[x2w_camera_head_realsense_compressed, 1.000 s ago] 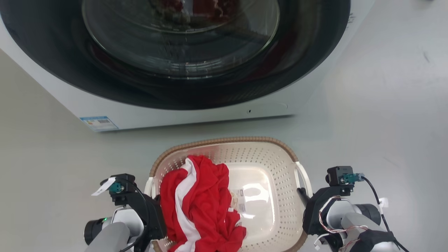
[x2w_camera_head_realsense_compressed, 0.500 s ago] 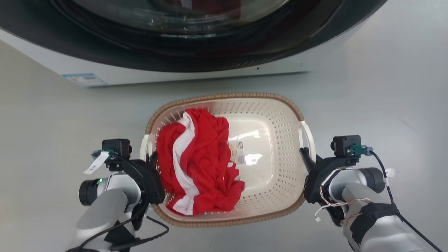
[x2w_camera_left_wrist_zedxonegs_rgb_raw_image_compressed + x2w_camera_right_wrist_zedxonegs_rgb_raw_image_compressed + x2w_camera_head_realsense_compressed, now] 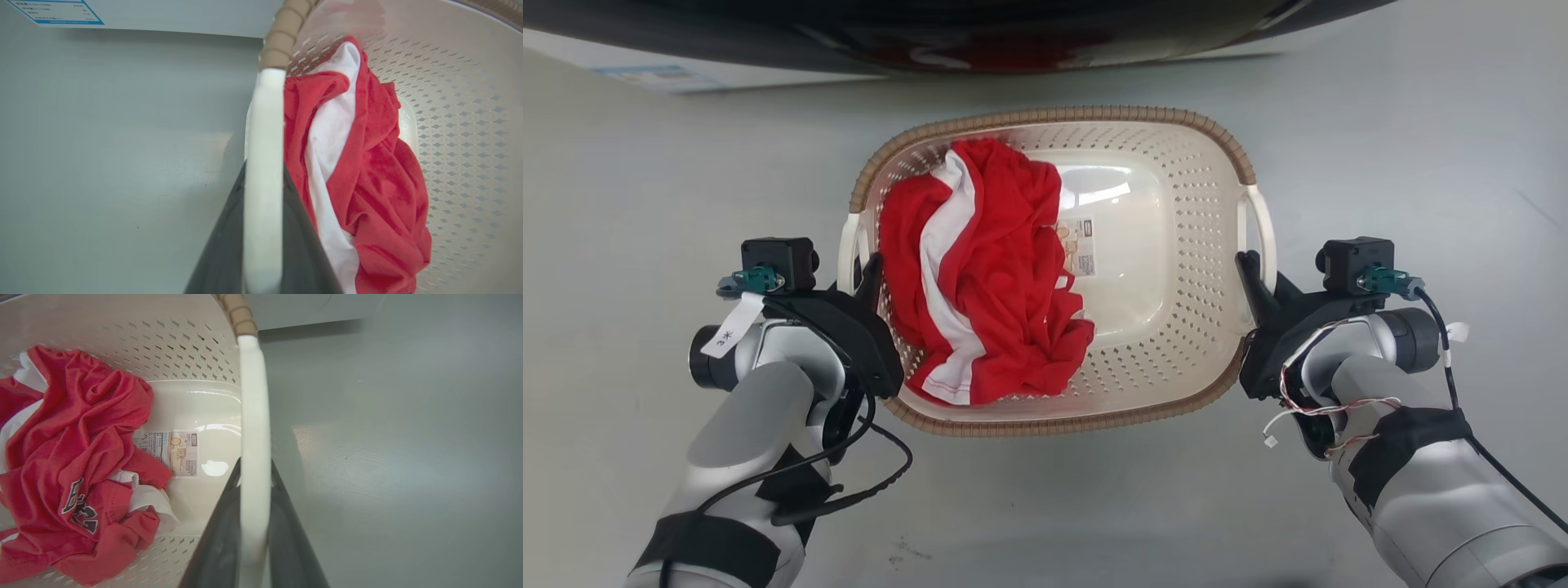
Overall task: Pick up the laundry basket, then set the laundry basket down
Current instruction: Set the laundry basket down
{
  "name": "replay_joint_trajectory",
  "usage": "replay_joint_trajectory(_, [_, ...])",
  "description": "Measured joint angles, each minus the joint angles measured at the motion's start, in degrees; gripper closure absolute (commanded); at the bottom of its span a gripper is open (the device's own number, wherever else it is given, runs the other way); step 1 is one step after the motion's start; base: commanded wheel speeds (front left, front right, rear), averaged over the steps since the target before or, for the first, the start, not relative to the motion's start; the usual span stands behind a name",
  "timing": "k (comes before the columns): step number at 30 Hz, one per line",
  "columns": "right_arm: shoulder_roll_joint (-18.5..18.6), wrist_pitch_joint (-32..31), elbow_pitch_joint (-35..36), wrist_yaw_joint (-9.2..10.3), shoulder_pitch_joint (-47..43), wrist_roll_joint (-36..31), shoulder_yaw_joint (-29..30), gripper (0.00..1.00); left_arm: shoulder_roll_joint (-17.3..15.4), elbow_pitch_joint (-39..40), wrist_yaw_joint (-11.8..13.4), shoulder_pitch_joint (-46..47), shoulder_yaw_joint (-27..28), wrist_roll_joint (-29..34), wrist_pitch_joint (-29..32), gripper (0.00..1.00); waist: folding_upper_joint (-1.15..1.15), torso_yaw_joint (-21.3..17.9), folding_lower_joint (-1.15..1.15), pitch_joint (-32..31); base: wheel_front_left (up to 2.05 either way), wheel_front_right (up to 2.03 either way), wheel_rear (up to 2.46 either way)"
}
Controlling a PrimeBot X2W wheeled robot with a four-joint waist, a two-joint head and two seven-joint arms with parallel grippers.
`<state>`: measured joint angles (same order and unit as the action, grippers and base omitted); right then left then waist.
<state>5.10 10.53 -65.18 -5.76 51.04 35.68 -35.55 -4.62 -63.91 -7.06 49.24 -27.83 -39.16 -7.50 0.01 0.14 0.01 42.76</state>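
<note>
Gripping the basket (image 3: 1201, 245) just in front of the washer (image 3: 980, 33): left hand (image 3: 870, 273) clamped on left handle (image 3: 847, 245), right hand (image 3: 1246, 269) on right handle (image 3: 1264, 227). Long axis running hand to hand, both equally near; shirt (image 3: 988, 269) heaped leftward.

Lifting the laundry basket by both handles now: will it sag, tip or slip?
Probably light: the laundry basket is perforated plastic holding one red-and-white garment. It may dip toward the left gripper, since the garment lies on that side. The smooth white handles look thin, so they could flex or slide in the jaws.
</note>
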Motion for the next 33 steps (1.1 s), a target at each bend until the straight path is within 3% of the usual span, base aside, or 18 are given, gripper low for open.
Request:
replay_joint_trajectory(19, [0.2,2.6,-1.9,0.79,1.5,-0.4,0.5,1.00,1.0,-2.1,0.0,2.0,-1.8,0.6,-3.2,1.00,0.00,0.5,-0.01,5.7,0.00,0.00,0.00])
replay_joint_trajectory(21, [0.2,2.7,-2.1,0.81,1.6,-0.4,0.5,0.92,1.0,-2.1,0.0,2.1,-2.1,0.6,-3.2,1.00,-0.01,0.6,-0.01,5.9,0.00,0.00,0.00])
replay_joint_trajectory(24, [0.2,2.9,-2.3,0.97,1.6,-0.4,0.5,1.00,1.1,-2.3,0.0,2.3,-2.4,0.6,-3.2,1.00,-0.01,0.7,-0.01,6.0,0.00,0.00,0.00])
replay_joint_trajectory(33, [0.2,3.2,-2.8,0.94,2.1,-0.7,0.2,1.00,1.2,-2.6,0.0,2.5,-3.3,0.3,-2.8,1.00,-0.01,0.9,-0.01,6.0,0.00,0.00,0.00])
